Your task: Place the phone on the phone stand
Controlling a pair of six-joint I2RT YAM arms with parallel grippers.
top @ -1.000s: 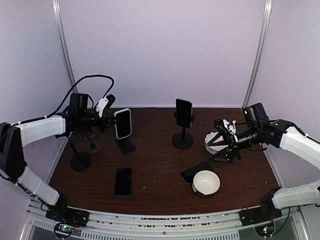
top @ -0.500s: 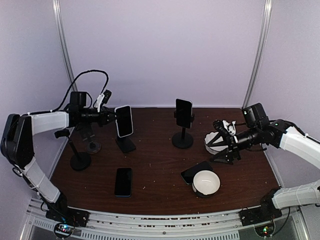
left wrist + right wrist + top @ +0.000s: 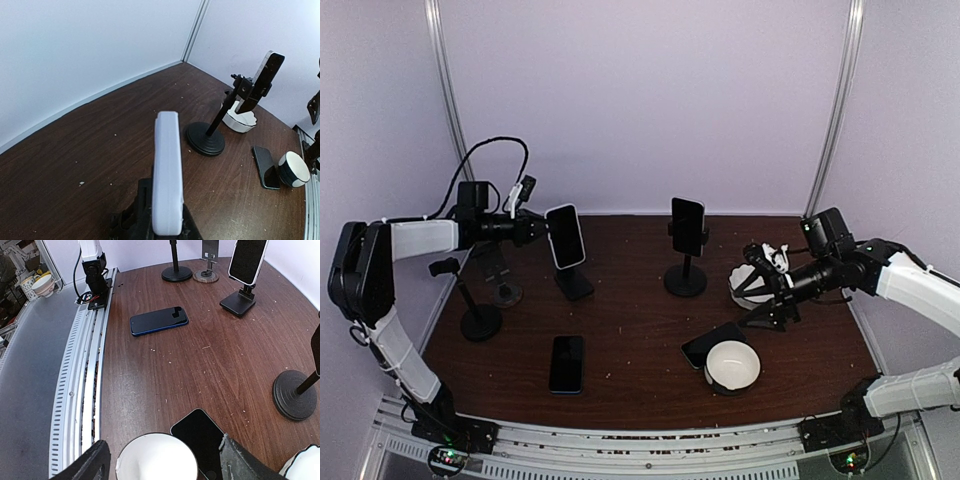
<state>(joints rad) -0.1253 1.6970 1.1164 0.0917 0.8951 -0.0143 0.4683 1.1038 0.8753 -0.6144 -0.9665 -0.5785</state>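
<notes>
**Q:** Start at your left claw. How does it stand?

**A:** Your left claw is drawn narrow and pinches the phone in its white case. From the left wrist you see the case edge-on.

**Q:** Which way does the phone point?

**A:** Its long axis is near upright, with the top tipped slightly back toward your left arm. The dark screen faces the front of the worktop. Its lower end sits right at the black phone stand, far left. You cannot tell whether it rests there.

**Q:** And your right claw?

**A:** Your right claw is spread wide and holds nothing, well apart from the phone. A white bowl and a black handset lie touching on the worktop before it.
</notes>
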